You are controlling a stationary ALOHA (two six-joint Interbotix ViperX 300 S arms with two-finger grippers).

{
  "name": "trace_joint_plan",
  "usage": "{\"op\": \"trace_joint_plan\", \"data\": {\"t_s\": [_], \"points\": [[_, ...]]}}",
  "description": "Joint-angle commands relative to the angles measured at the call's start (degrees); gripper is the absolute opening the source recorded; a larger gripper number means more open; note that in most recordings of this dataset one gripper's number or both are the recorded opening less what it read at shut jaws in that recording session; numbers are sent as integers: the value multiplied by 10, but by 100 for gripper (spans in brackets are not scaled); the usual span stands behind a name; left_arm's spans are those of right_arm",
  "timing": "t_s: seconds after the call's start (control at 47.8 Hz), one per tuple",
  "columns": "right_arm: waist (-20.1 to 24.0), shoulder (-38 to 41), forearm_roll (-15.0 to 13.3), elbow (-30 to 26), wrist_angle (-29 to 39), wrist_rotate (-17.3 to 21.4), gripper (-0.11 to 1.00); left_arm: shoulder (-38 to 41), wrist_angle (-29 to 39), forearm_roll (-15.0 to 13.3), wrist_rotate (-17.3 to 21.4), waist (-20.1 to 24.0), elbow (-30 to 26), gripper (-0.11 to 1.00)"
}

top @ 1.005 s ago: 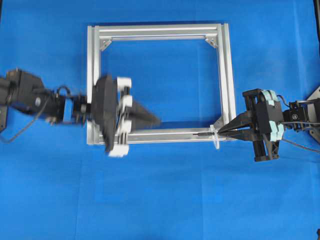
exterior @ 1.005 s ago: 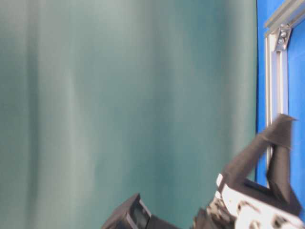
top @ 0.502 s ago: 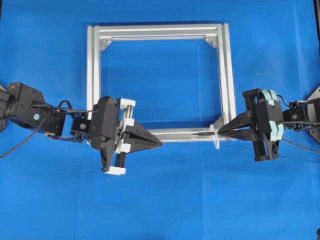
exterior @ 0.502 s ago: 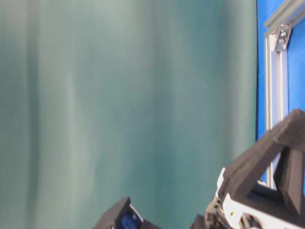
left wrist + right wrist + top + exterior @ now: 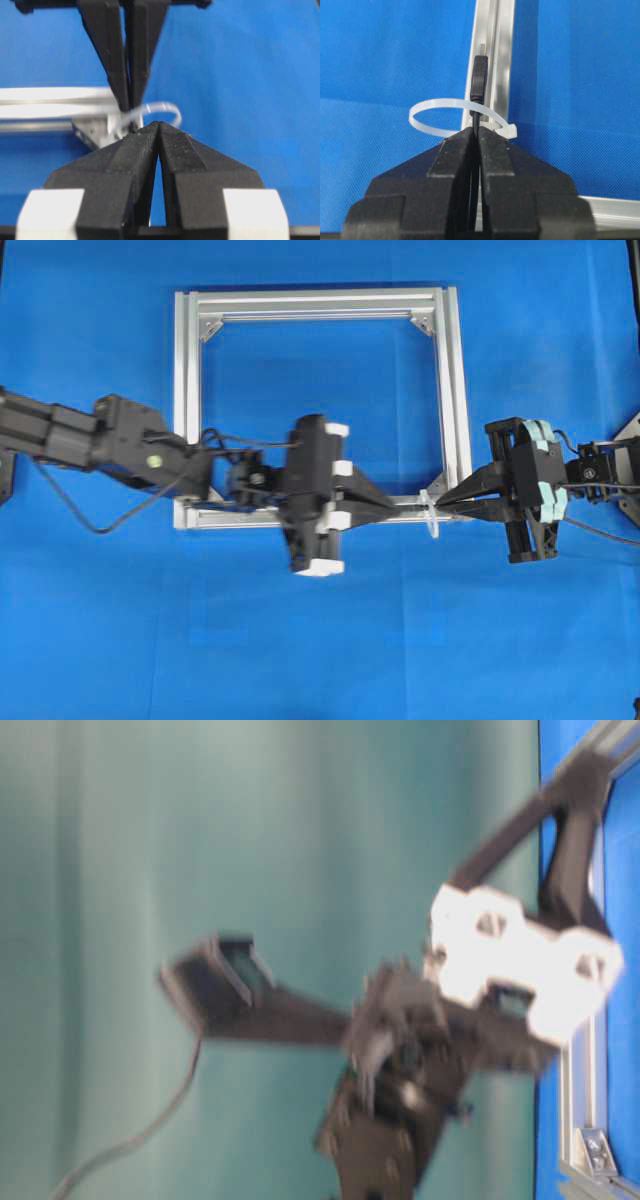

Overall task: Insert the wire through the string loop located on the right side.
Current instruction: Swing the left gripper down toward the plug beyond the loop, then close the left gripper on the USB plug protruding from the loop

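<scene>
Matt blue cloth over the desk [image 5: 330, 650], brushed silvery aluminium frame [image 5: 320, 300] with a dull sheen, smooth translucent white plastic string loop [image 5: 437, 116], matt black rubbery wire [image 5: 479, 82] with a silvery metal tip, matt black plastic fingers [image 5: 497, 165] with finely ribbed faces

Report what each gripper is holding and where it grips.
The right gripper pinches the wire just behind its plug, which pokes through the string loop. The left gripper is shut on nothing visible.
</scene>
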Motion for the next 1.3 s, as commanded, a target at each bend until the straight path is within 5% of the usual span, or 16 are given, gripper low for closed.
{"op": "trace_joint_plan", "data": {"t_s": [0.0, 0.377, 0.712, 1.277], "points": [[-1, -4, 1, -7, -6, 0, -3, -1, 25, -1, 1, 4, -40, 0], [-1, -3, 1, -7, -6, 0, -3, 9, 53, 0, -2, 9, -53, 5], [-1, -3, 1, -7, -6, 0, -3, 9, 55, 0, -2, 6, -51, 90], [-1, -3, 1, -7, -4, 0, -3, 66, 25, -1, -2, 8, -44, 89]]}}
